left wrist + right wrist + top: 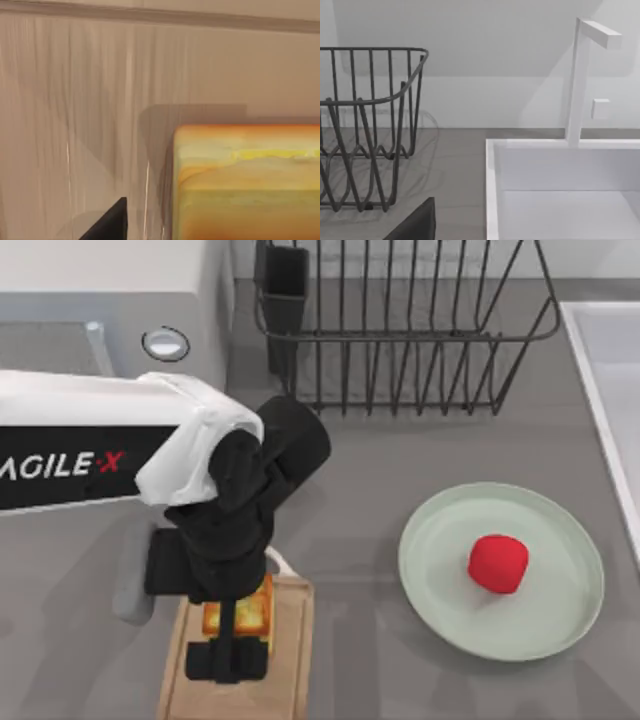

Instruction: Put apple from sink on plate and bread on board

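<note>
The left gripper (232, 652) is parked low over the board (285, 680), down around 7 o'clock on the table in the top view. The bread (250, 612) is seen tucked right under the wrist, at the gripper's 12 o'clock side, sitting on the board's near-handle end. Whether the bread is pinched between the fingers or already let go can't really be told: the fingers are mostly hidden by the arm's own black bulk from above. In the left wrist view the bread (247, 182) is shown very close, toasted orange top and pale yellow side, with wood grain of the board (75, 100) behind it and a dark finger tip (107, 225) poking in beside it, apparently not touching.

Going outward, the white handle (283, 562) of the board is glimpsed just past the wrist. The plate (440, 580) is found at about 4 o'clock, well apart from the board, and the apple (498, 563) is set on it, slightly off centre.

A dark wire rack (400, 330) is placed at 12 o'clock, a white appliance (110, 310) at 10 o'clock, and the sink (600, 400) rim at 2 o'clock.

In the right wrist view the sink (492, 190), a white tap (580, 80) and the rack (370, 125) are seen, with a dark bit of the right gripper (415, 225) at the edge.
</note>
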